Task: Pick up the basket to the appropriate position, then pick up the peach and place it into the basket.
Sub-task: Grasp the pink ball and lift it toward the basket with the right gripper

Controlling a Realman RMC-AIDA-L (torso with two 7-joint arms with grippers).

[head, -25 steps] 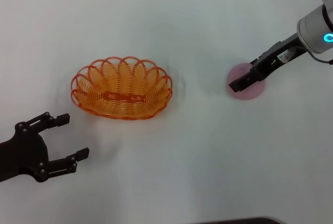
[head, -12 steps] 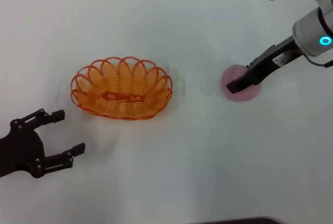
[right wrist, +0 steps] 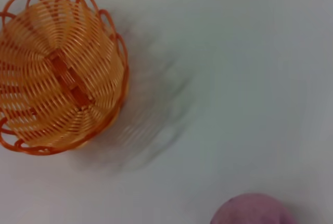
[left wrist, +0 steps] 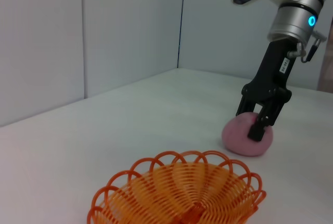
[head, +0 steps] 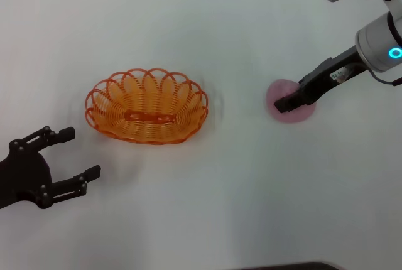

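A plain white tabletop [head: 207, 207] fills the head view, with pale wall panels behind it in the left wrist view. Left of centre sits the oval orange wire basket [head: 147, 105] with its scalloped looped rim, flat on the table, a solid orange strip along its base. Over at the right of the frame, the round pale pink peach [head: 288, 102] rests on the white surface, well apart from the basket. The right gripper [head: 290, 102] reaches in from the upper right on its black arm, fingertips down on the peach; the left wrist view shows the dark fingertips [left wrist: 258, 126] pressed against the top of the fruit, the jaws partly closed but not around the peach. The fruit appears to touch the table, not lifted. In the lower left corner, the left gripper [head: 72, 154] hangs low over the table, its two black fingers spread wide with nothing between them, near the basket's lower-left rim but clear of it.
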